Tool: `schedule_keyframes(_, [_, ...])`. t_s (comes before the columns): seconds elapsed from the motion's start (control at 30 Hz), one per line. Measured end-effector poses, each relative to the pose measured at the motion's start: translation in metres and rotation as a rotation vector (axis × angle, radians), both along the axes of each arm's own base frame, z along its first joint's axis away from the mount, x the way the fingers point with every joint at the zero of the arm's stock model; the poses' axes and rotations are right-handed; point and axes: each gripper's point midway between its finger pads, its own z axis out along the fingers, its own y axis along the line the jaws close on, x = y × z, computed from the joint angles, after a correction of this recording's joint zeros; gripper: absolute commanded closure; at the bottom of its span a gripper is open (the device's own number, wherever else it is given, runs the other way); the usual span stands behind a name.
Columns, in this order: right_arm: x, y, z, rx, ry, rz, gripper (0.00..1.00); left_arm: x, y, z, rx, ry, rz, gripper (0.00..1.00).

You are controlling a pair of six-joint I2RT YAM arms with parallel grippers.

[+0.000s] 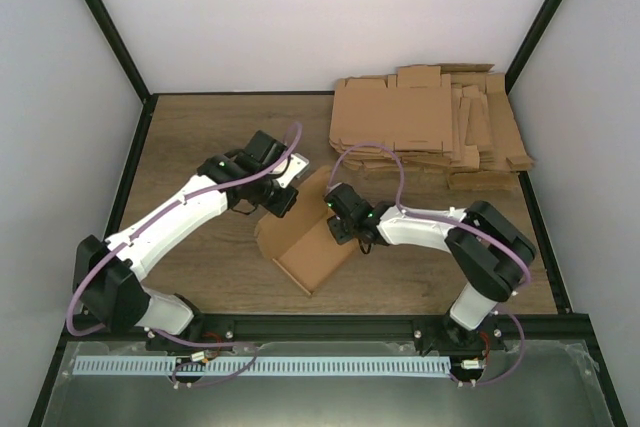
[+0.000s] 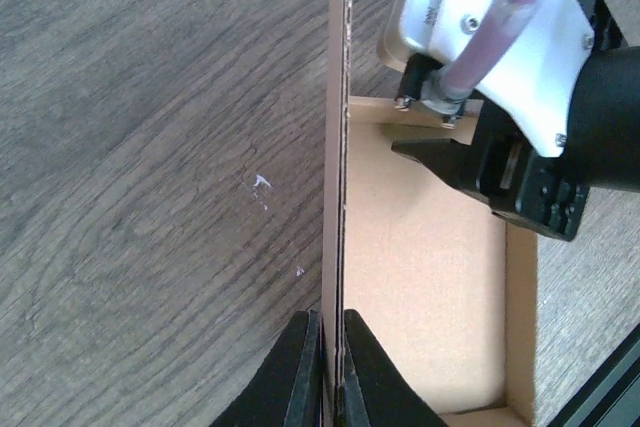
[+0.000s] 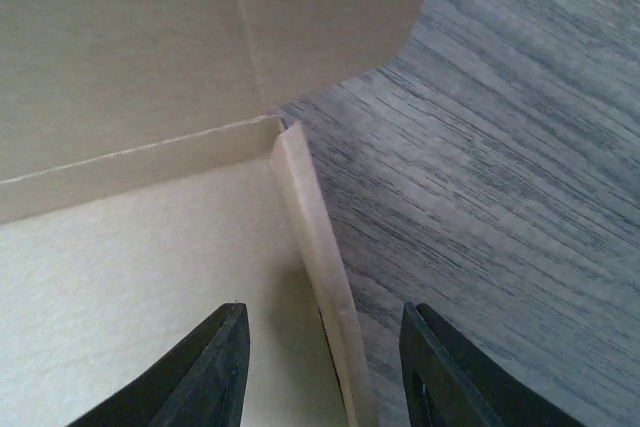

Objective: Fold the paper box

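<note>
Paper box (image 1: 305,239) sits partly folded on the table (image 1: 200,137), between both arms. The stack of blanks (image 1: 440,127) lies beyond it, far right. The overhead view hides the fingertips. In the left wrist view I see the left gripper (image 2: 332,332) pinched tight on an upright wall's edge. In the right wrist view the right gripper (image 3: 322,347) has its jaws apart, straddling a low side wall without clamping it.
</note>
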Motion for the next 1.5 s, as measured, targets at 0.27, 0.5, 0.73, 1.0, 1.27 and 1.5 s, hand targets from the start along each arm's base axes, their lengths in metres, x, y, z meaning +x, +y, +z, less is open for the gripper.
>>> schedule_keyframes(0.27, [0.011,0.004,-0.003,-0.003,-0.043,0.003,0.60,-0.001,-0.002,-0.004,0.007,0.009,-0.006,0.93])
schedule_keyframes(0.5, [0.020,0.007,-0.002,0.033,-0.059,0.006,0.70,-0.001,-0.002,-0.004,0.007,0.009,-0.006,0.92])
schedule_keyframes(0.73, [0.023,0.004,-0.012,0.019,-0.044,0.001,0.72,-0.001,-0.002,-0.004,0.009,0.008,-0.005,0.92])
schedule_keyframes(1.0, [0.026,0.000,-0.018,0.018,-0.029,-0.014,0.85,0.000,-0.002,-0.003,0.006,0.002,-0.005,0.92])
schedule_keyframes(1.27, [0.026,0.001,-0.017,0.030,-0.024,-0.012,0.92,0.006,-0.004,-0.001,0.006,-0.026,0.001,0.65])
schedule_keyframes(1.5, [0.031,-0.005,-0.016,0.036,-0.037,-0.086,0.93,0.008,-0.005,0.014,-0.017,-0.062,0.031,0.09])
